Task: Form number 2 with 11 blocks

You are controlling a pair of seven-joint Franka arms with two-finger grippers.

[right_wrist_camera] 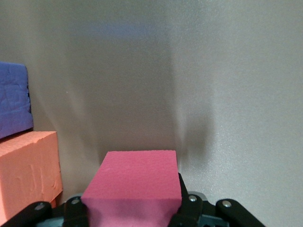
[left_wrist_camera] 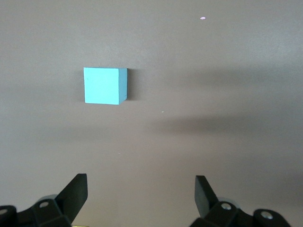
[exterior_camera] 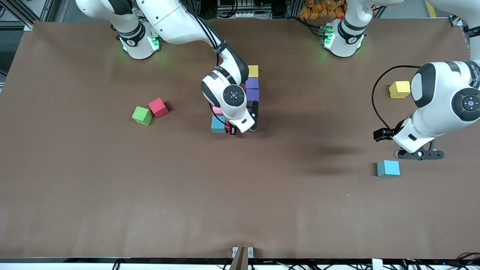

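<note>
Forming in the middle of the brown table (exterior_camera: 112, 187), the cluster of small matte foam cubes is standing partly hidden under the right arm. A yellow cube (exterior_camera: 253, 70) is sitting at the end of the cluster farthest from the front camera, with two purple cubes (exterior_camera: 252, 89) lining up just nearer. A pink cube (exterior_camera: 217, 110) and a light blue cube (exterior_camera: 218, 124) are showing beside the arm, toward the right arm's end of the table, and a red edge is peeking out next to the light blue one.

The right gripper (right_wrist_camera: 132, 215) is hovering low over this cluster, its jaws clenching a pink foam cube (right_wrist_camera: 135, 182). In the right wrist view, an orange cube (right_wrist_camera: 28, 172) and a purple cube (right_wrist_camera: 14, 99) are lying beside the held cube.

A loose red cube (exterior_camera: 158, 107) is touching a green cube (exterior_camera: 142, 115) toward the right arm's end of the table, the green one lying nearer to the front camera.

The left gripper (left_wrist_camera: 141, 194) is waiting with its jaws released and wide apart, gripping nothing, above bare table toward the left arm's end. A second light blue cube (exterior_camera: 388, 168) is resting near it on the table, lying alone. A second yellow cube (exterior_camera: 399, 89) is sitting farther from the front camera, partly covered by the left arm.
</note>
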